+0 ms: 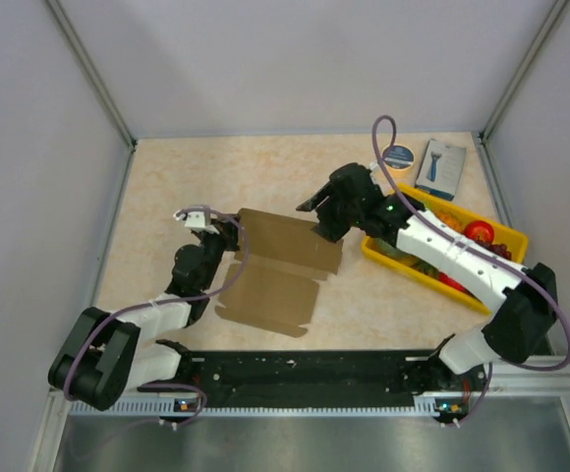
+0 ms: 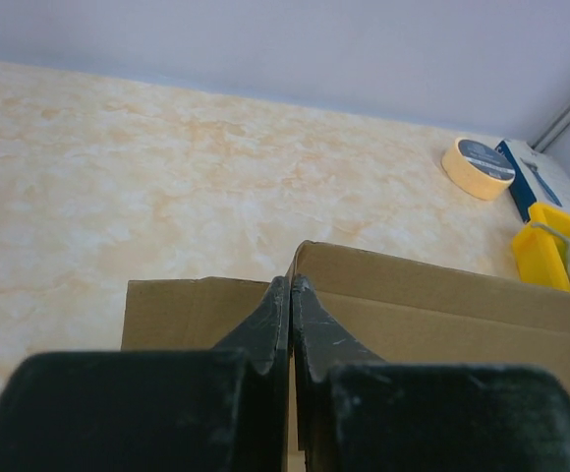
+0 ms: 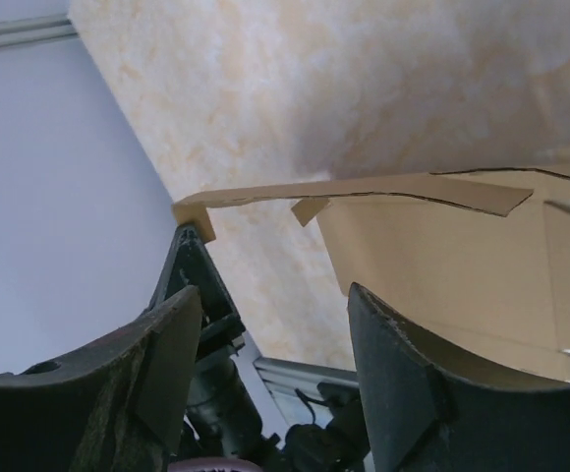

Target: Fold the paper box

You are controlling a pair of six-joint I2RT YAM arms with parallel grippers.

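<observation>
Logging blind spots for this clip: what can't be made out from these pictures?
- Top external: whether the right gripper touches the paper box; its own body covers that edge.
- Left wrist: the box's near part, behind the left gripper, which is shut on its edge.
- Left wrist: the yellow tray, cut off by the right edge.
- Top external: the tray's contents, too small and partly under the right arm.

Robot lab test cell: plain grey panel walls [image 1: 265, 59] w/ aluminium frame posts [image 1: 93, 74], beige marbled tabletop [image 1: 216, 172], black mounting rail [image 1: 305, 366] at near edge, loose purple cable [image 1: 564, 324].
</observation>
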